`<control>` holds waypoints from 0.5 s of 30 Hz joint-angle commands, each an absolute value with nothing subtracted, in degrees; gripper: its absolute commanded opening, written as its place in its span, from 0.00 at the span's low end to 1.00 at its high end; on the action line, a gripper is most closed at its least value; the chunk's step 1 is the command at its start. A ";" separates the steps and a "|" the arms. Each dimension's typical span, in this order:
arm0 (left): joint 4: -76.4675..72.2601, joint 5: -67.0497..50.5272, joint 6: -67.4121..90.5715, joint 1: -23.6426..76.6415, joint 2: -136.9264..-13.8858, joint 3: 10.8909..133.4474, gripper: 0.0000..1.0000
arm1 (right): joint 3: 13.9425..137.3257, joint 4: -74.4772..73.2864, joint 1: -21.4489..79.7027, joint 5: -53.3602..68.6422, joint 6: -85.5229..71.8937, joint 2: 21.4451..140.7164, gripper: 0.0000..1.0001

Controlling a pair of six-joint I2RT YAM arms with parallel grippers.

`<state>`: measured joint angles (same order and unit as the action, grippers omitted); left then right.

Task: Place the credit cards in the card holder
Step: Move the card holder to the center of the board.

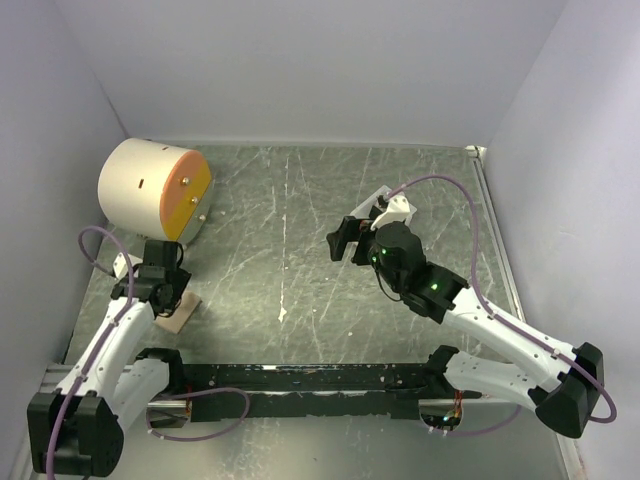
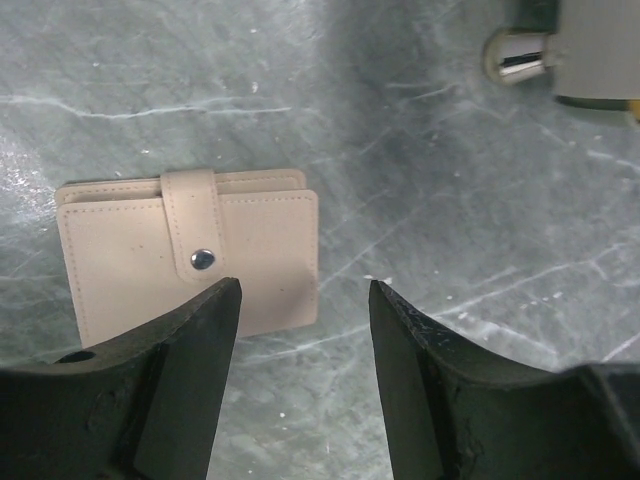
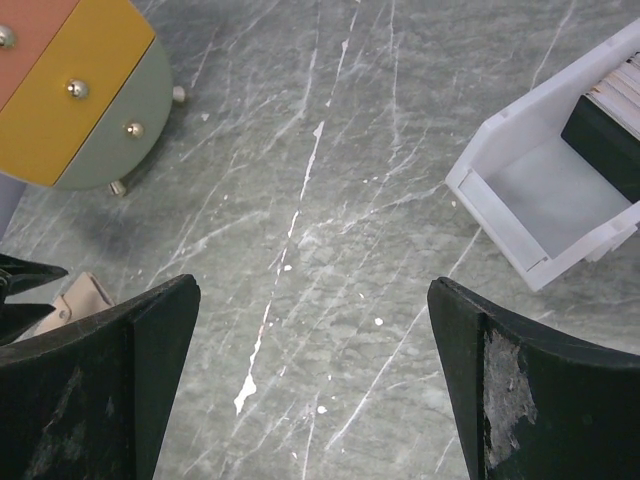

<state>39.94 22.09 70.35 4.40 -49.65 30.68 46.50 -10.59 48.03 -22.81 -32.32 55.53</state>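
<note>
The card holder (image 2: 190, 255) is a tan wallet, folded and snapped shut, lying flat on the table. My left gripper (image 2: 305, 290) is open and empty, its left finger over the wallet's near right corner. From above, the left gripper (image 1: 168, 285) hovers over the wallet (image 1: 183, 312). A dark credit card (image 3: 603, 140) stands in the white tray (image 3: 500, 215) beside pale card edges (image 3: 625, 85). My right gripper (image 3: 315, 290) is open and empty over bare table, left of the tray. The top view shows it (image 1: 345, 240) just in front of the tray (image 1: 368, 203).
A big cream cylinder with an orange face (image 1: 155, 188) lies at the back left, close behind the wallet; its metal foot (image 2: 515, 55) shows in the left wrist view. Side walls close in the table left and right.
</note>
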 commanded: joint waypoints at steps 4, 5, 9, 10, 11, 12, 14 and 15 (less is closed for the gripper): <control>35.46 20.82 71.30 3.69 -51.69 27.23 0.67 | 46.25 -10.20 48.30 -24.57 -30.25 54.98 1.00; 35.05 20.37 71.10 3.69 -51.85 26.89 0.67 | 46.23 -10.18 48.28 -24.31 -30.08 55.09 1.00; 32.69 18.02 69.51 3.69 -52.71 25.82 0.67 | 46.53 -10.74 48.27 -24.53 -30.68 55.52 1.00; 31.26 16.80 68.14 3.69 -52.96 25.53 0.67 | 46.58 -10.91 48.30 -24.84 -30.98 55.60 1.00; 30.19 15.18 66.89 3.69 -53.24 25.38 0.69 | 46.58 -11.15 48.26 -25.18 -31.28 55.65 1.00; 29.15 13.72 66.12 3.69 -53.60 25.21 0.70 | 46.58 -11.42 48.25 -25.57 -31.48 55.71 1.00; 27.26 10.85 64.60 3.69 -54.35 24.69 0.72 | 46.83 -12.51 48.33 -26.75 -32.06 56.13 1.00; 26.28 9.39 63.96 3.76 -54.75 24.37 0.71 | 47.18 -13.15 48.26 -27.49 -32.43 56.35 1.00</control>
